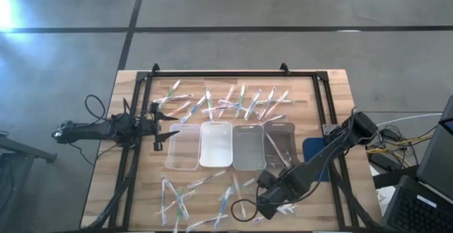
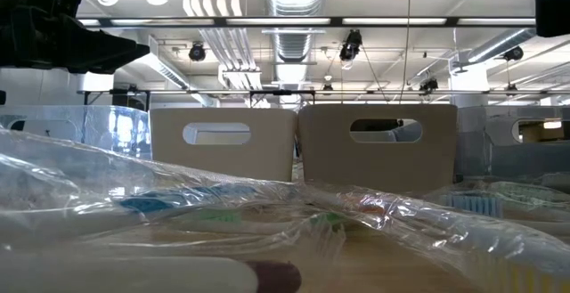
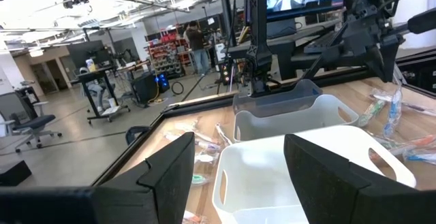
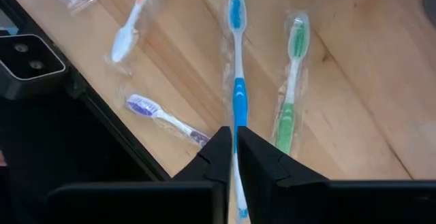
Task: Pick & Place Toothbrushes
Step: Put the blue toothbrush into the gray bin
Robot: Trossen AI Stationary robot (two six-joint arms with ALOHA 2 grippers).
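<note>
- Right gripper (image 4: pixel 234 157) is low over the near edge of the table (image 1: pixel 333 91), right of centre, its fingers above the handle of a blue toothbrush (image 4: pixel 237 60) in clear wrap.
- Just beside it lies a green toothbrush (image 4: pixel 291 81); an orange one (image 4: pixel 133 20) and a purple one (image 4: pixel 160 117) lie near.
- More toothbrushes (image 1: pixel 226 102) are scattered along the far side, beyond four trays (image 1: pixel 233 146) in a row.
- Left gripper (image 3: pixel 238 173) hovers at the leftmost tray, fingers spread wide, holding nothing.
</note>
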